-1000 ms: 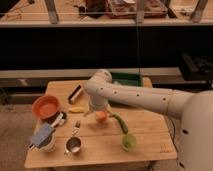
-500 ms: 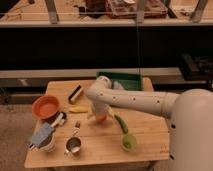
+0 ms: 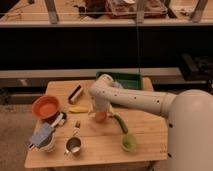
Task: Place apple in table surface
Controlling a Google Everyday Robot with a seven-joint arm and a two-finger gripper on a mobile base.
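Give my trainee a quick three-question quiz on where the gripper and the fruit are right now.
1. True or false: the small round orange-red apple lies inside the dark green rectangular tray.
2. The robot's gripper is: A) over the shiny metal cup; B) right at the apple, mid-table; C) above the small green cup.
3. Fill in: on the light tan wooden tabletop, the elongated yellow fruit lies ____ the round orange bowl and the apple.
Key: 1 false; 2 B; 3 between.

Orange-red apple [image 3: 102, 118] @ tool [image 3: 100, 112], ctr table surface [image 3: 147, 136]
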